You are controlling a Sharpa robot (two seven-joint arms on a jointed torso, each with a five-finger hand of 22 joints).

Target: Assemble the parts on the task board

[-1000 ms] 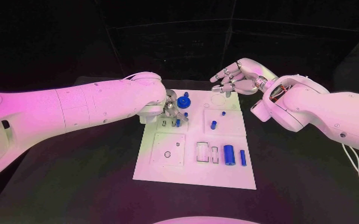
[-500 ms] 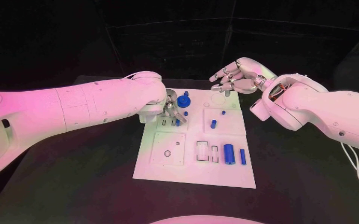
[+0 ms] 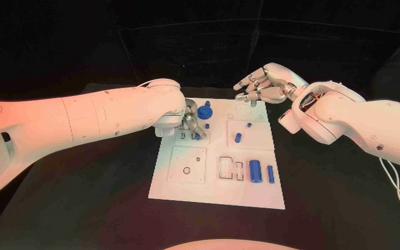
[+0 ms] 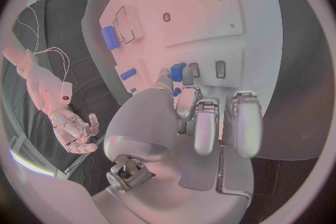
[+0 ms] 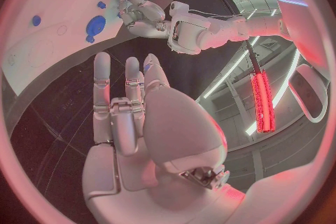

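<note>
Left hand (image 3: 192, 121) fingertips over blue part (image 4: 178, 71)

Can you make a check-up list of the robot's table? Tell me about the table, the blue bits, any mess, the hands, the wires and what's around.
Surface: black table, with the white task board in the middle.
Job's things: blue gear-shaped part at the board's far end; small blue pegs standing mid-board; two blue cylinders lying near the right edge of the board's near end.
Clutter: nothing seen.
Hands: left hand hovers over the board, fingertips at a small blue part; whether it grips it is hard to tell. Right hand hovers over the board's far end, fingers apart, holding nothing.
Cables: thin white cable along the right arm.
Surroundings: dark backdrop behind the table.
</note>
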